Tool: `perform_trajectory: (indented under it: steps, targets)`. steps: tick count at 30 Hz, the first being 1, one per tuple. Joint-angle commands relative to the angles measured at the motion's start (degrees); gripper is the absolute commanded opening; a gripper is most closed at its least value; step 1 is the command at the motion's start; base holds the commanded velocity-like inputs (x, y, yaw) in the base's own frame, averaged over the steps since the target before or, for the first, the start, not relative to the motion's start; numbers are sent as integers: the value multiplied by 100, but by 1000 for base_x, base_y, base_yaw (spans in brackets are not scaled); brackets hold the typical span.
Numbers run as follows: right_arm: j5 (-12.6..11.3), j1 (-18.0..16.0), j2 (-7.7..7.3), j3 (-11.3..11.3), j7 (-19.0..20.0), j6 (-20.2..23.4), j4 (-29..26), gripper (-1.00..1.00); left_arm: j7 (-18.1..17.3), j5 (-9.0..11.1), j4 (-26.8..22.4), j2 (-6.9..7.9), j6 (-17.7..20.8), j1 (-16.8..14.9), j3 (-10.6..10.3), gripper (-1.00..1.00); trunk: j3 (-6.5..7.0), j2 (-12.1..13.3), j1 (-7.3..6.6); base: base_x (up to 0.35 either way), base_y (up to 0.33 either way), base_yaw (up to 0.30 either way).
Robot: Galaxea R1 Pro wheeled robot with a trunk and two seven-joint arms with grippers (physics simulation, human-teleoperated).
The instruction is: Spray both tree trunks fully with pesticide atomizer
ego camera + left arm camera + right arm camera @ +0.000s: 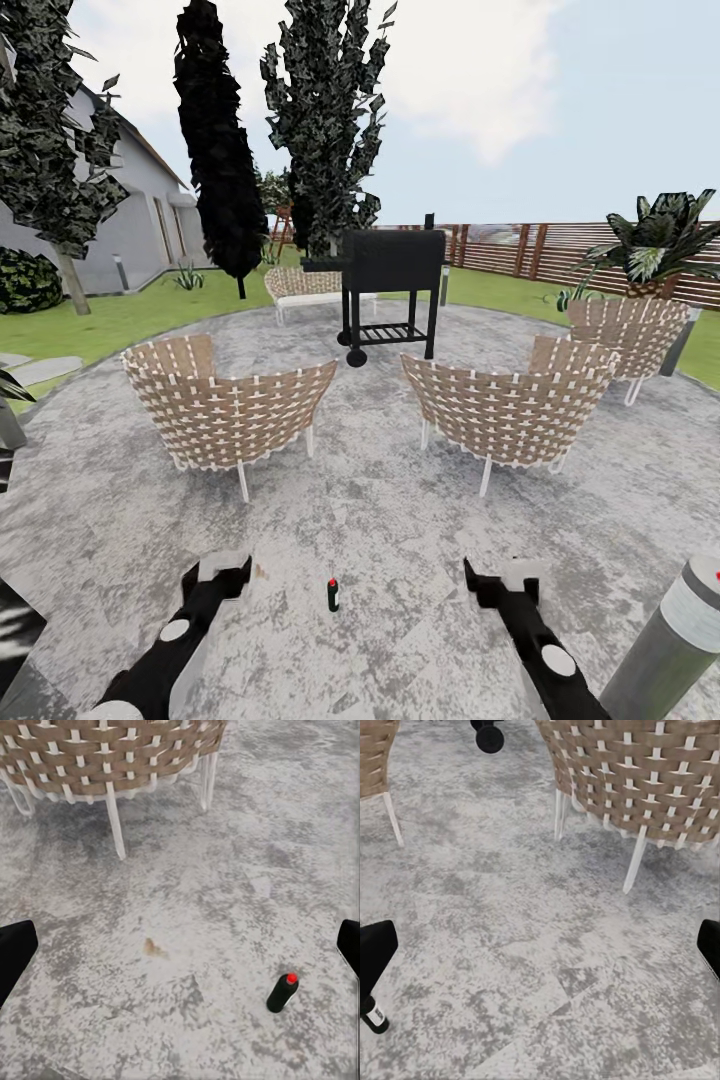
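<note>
Both black grippers sit low in the head view, the left gripper [222, 578] and the right gripper [508, 580], each held above the mottled grey stone patio [380, 500]. Each wrist view shows its fingers [15, 952] [375, 952] spread wide at the frame edges with nothing between them, so both are released and empty. Between the two arms, upright on the paving, stands the small dark green pesticide atomizer bottle with a red cap [333, 594]; in the left wrist view it [282, 992] stands clear of the fingers. A dark object [373, 1016] at the edge of the right wrist view is probably the same bottle, though it is cut off. Two woven tan wicker chairs on white legs [225, 405] [505, 410] face away, beyond them a black wheeled barbecue grill [390, 290]. A grey-brown trunked tree [70, 280] rises from the green lawn [130, 315] at left, near a grey house [140, 220]. A brown slatted fence [520, 250] closes the right side.
</note>
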Motion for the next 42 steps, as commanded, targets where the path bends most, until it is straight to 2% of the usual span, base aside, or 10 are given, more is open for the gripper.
perform_trajectory:
  steps: [1, 3, 8, 26, 42]
  targets:
    - [-3, -95, 1, -1, 0, 95, -20, 100, 1, 4, -9, -2, 17, -13, 4, 100, -2, 0, 0, 0, 0, 0]
    - [-8, -292, 5, -1, 9, 294, -105, 100, 2, 15, -28, -2, 37, -36, 23, 100, -2, 0, 0, 0, 0, 0]
    - [-16, -412, -3, -4, 20, 411, -457, 100, -2, 16, -23, -4, 17, -16, 37, 100, -2, 0, 0, 0, 0, 0]
    - [47, -431, -46, 7, 45, 438, -520, 100, -5, 15, -33, 0, 4, 9, 35, 100, -2, 0, 0, 175, -116, 0]
    - [195, -431, -35, 15, 46, 438, -511, 100, -22, 15, -38, -4, -8, 10, 16, 100, -20, -40, 22, 50, -52, 0]
